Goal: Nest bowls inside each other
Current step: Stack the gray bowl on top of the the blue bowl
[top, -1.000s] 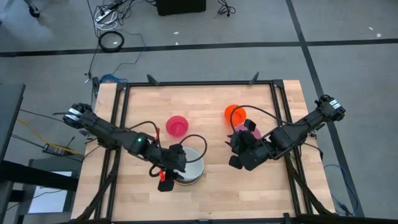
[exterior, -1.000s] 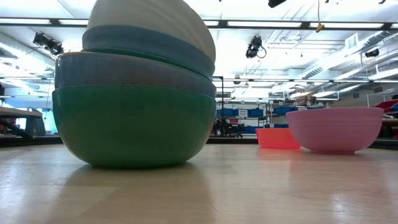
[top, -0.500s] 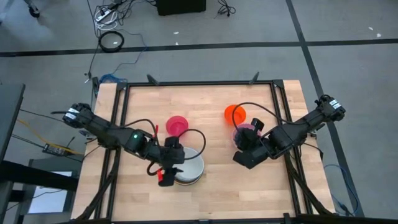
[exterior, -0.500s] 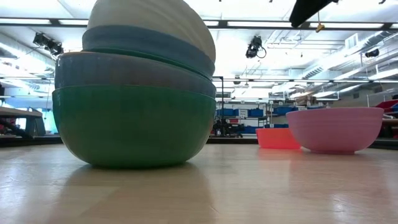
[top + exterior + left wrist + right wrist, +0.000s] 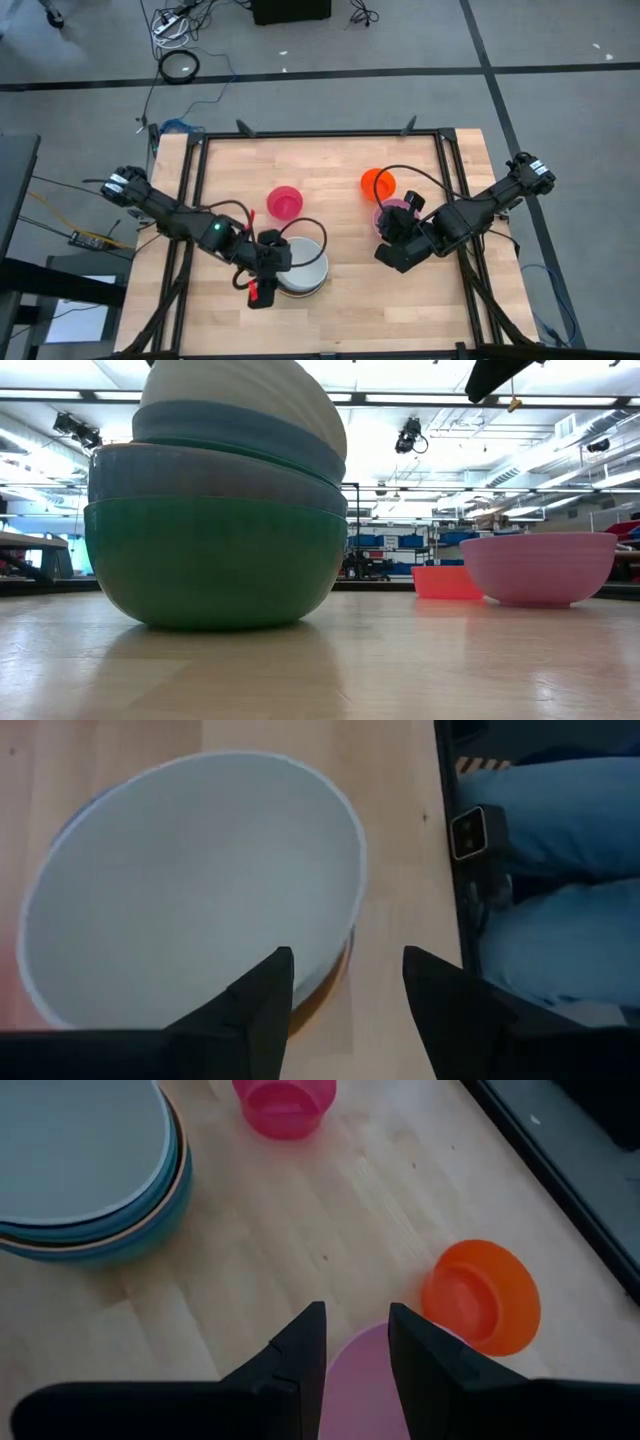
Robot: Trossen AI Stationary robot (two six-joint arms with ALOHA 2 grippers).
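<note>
While the left arm crosses much of it in the high view, the stack of bowls (image 5: 300, 267) at the table's (image 5: 330, 170) left front shows only its top bowl, the white bowl (image 5: 190, 885), as a smooth round rim. The left gripper (image 5: 262, 268) hangs over the stack's left edge with its two dark fingers apart, one above the white rim and one past it, and nothing lies between them. From table height the stack reads as matte, rounded plastic shells: a green bowl (image 5: 215, 560) at the bottom, a blue bowl (image 5: 215, 475) and a teal one in it, white on top, the upper part cut off by the frame. An orange edge peeks out beneath the white rim in the left wrist view; which bowl it belongs to cannot be told. Behind the stack stands a small red bowl (image 5: 284, 202), translucent and apart from everything.

To the right sits a small orange-red bowl (image 5: 377, 183), glossy and shallow. Just beside it the pink bowl (image 5: 365, 1380) is largely covered by the right gripper (image 5: 392, 250). Its fingers hang well above the pink rim, not touching it.
</note>
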